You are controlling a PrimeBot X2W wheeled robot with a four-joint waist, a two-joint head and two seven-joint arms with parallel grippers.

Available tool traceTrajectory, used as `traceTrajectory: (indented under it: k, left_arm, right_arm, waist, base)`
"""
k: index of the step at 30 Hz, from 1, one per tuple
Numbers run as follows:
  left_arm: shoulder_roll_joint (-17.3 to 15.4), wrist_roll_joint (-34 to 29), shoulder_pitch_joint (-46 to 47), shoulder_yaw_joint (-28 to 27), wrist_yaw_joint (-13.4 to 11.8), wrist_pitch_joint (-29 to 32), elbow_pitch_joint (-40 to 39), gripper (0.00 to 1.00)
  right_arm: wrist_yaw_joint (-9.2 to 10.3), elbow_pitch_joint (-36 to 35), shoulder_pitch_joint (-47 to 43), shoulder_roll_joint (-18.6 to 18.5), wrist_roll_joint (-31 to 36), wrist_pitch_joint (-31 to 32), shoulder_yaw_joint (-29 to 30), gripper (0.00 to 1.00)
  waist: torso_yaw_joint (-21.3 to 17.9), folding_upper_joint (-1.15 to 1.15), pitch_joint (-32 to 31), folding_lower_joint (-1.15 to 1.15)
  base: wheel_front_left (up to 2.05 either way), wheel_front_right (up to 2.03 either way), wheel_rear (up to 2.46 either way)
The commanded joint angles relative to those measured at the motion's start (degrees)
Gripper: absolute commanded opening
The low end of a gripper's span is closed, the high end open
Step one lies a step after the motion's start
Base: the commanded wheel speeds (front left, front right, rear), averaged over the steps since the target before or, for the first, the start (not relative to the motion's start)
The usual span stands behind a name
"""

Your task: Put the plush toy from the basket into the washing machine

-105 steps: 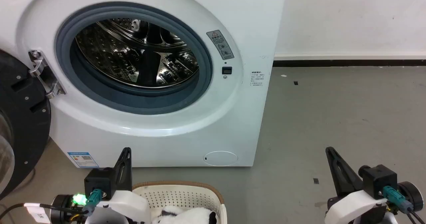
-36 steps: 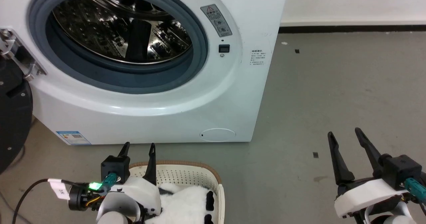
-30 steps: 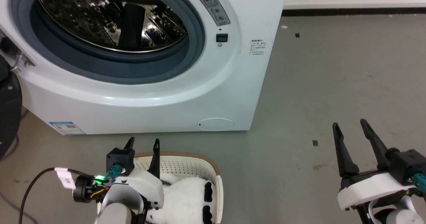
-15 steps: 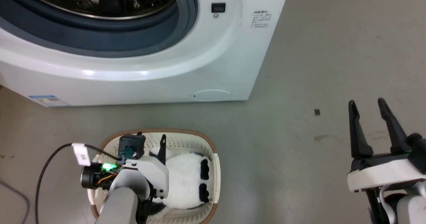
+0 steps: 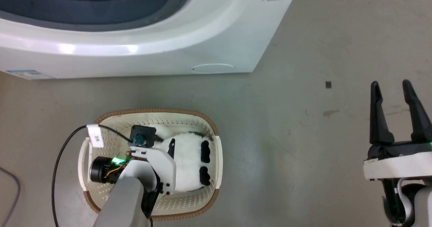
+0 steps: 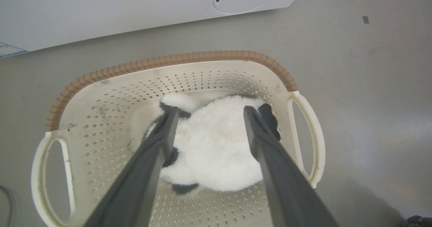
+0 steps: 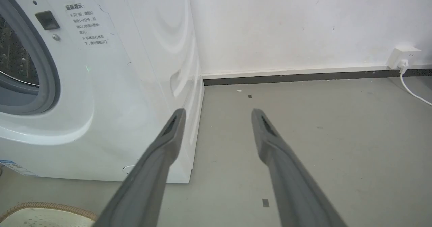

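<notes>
When we look down from the head, the basket (image 5: 210, 127) sits on the grey floor (image 5: 303, 136) close in front of the washing machine (image 5: 168, 51), whose white lower front runs along the top. The plush toy (image 5: 189, 163) lies inside the basket, its two black patches toward the right wall. Our left gripper (image 5: 158, 142) reaches down into the basket over the toy; one dark finger shows against the white fur and the other is hidden behind the wrist's black block. Our right gripper (image 5: 390, 83) hangs at the lower right, well apart from the basket, its fingers parted over bare floor and holding nothing.

From the left wrist, we see the left gripper (image 6: 210, 110) spread wide, one fingertip at each side of the plush toy (image 6: 216, 146), which lies on the bottom of the basket (image 6: 168, 60). The jaws are released; whether the tips touch the fur we cannot tell.

From the right wrist, the right gripper (image 7: 218, 111) stands open and empty, pointing past the right corner of the washing machine (image 7: 128, 85). A bit of the rim of the basket (image 7: 44, 206) shows at the bottom left.
</notes>
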State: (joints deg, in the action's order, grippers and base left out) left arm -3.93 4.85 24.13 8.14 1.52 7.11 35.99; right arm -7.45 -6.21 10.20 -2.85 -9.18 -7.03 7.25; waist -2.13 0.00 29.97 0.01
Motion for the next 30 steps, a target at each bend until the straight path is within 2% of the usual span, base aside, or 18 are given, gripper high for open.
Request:
traceTrajectory:
  k: [1,30]
  left_arm:
    - [0.0,0.5,2.0,0.4,0.4,0.6,1.6,1.0]
    - [-0.2,4.7,17.0,5.7,1.1,5.0,18.6,1.0]
  right_arm:
    - [-0.02,-0.7,1.4,0.0,-0.9,-0.6,0.4,1.0]
    - [-0.03,-5.8,6.9,0.0,-3.9,-4.1,4.3,1.0]
  waist:
    - [0.0,0.0,1.5,-0.01]
    - [0.2,0.0,17.3,-0.01]
  base:
    - [0.0,0.0,0.0]
    - [0.0,0.0,0.0]
